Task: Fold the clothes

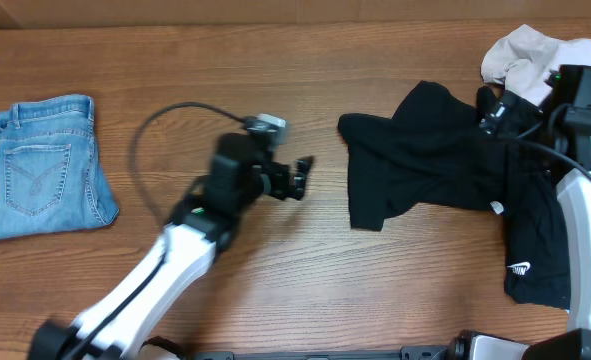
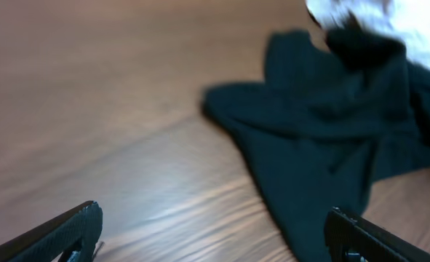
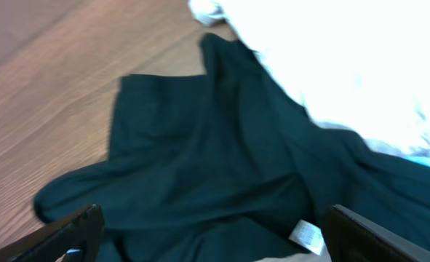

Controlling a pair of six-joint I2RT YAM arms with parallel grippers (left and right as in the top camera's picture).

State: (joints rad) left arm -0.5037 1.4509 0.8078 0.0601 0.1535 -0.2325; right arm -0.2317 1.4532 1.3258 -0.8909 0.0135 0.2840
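Observation:
A crumpled plain black top point(image 1: 425, 160) lies right of the table's middle. In the right wrist view the black top point(image 3: 200, 153) fills much of the frame, its small white label point(image 3: 307, 236) near the right finger. My right gripper point(image 3: 215, 233) hovers over it, open, jaws wide with only cloth below them. In the overhead view the right gripper point(image 1: 490, 110) is at the top's upper right part. My left gripper point(image 1: 300, 178) is open over bare wood just left of the top. The left wrist view shows the left gripper point(image 2: 215, 233) empty, with the black top point(image 2: 324, 138) ahead and to the right.
Folded light-blue jeans point(image 1: 45, 165) lie at the far left. An off-white shirt point(image 1: 525, 50) is bunched at the back right corner. A black garment with a white logo point(image 1: 535, 260) lies at the right front, partly under the right arm. A cable point(image 1: 175, 115) loops behind the left arm.

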